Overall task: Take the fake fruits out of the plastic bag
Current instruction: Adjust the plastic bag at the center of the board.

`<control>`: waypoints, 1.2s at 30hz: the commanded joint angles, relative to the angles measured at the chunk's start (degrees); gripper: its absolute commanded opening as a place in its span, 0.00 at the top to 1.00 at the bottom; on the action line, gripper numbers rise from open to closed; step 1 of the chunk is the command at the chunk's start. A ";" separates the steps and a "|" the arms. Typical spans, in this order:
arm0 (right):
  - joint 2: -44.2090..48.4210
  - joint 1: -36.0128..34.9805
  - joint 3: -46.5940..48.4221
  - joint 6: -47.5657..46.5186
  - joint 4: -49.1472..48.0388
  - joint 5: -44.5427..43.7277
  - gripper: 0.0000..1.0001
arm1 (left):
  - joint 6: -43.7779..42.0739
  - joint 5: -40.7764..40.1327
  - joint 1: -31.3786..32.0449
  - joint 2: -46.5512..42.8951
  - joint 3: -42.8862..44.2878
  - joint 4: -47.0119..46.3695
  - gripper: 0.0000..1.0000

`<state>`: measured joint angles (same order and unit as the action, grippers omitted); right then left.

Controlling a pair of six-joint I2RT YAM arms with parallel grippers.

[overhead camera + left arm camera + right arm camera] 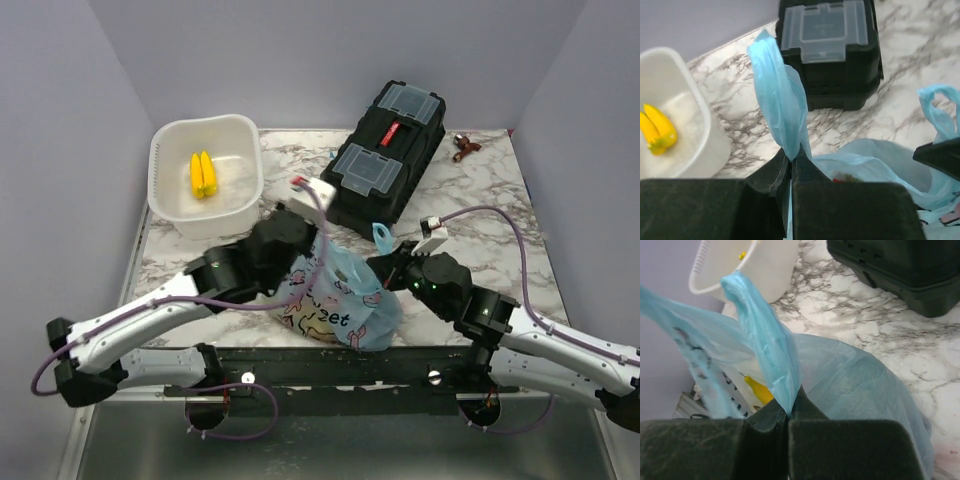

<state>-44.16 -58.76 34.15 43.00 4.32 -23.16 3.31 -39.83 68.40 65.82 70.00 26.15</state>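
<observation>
Top external view: the bag (335, 300) sits at the near edge of the tabletop (480, 215), between the left end effector (310, 243) and the right end effector (392, 258); a toolbox (390, 150) and a white tub (160, 150) holding two yellow toy bananas stand behind it; the fruits in the bag cannot be made out from here.

Left wrist view: the left end effector (791, 157) is clenched on one twisted blue handle (777, 100); below it the bag (875, 165) gapes a little, and a bit of red fruit (840, 177) shows inside.

Right wrist view: the right end effector (790, 412) is pinched tight on the other handle (765, 345); a yellow piece (759, 390), probably the banana, shows inside the bag (855, 385).

Step in hand, as I judge it: securing both handles, with the fruits in the bag not yet out. The next move likely calls for drawing the handles apart to widen the mouth; one end effector must then let go and reach in, or the bag must be tipped; thin film may slip or collapse shut.
</observation>
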 commanded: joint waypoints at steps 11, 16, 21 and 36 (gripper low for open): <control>-10.08 0.32 26.05 -15.14 20.07 -22.21 0.99 | 23.92 36.14 -31.95 -21.22 -1.66 3.19 1.00; -16.42 0.55 36.19 -21.64 20.56 -24.59 0.99 | 22.11 38.77 -33.30 -16.42 5.46 5.59 1.00; -14.79 0.58 35.13 -20.95 21.16 -24.94 0.99 | 22.24 41.64 -33.90 -15.34 5.13 5.55 1.00; -15.02 0.55 31.85 -20.72 21.03 -24.92 0.99 | 23.21 52.35 -39.05 -10.63 8.00 8.03 1.00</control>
<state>-57.93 -58.39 60.01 26.46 26.72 -45.56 27.05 7.05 29.78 54.37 71.55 34.44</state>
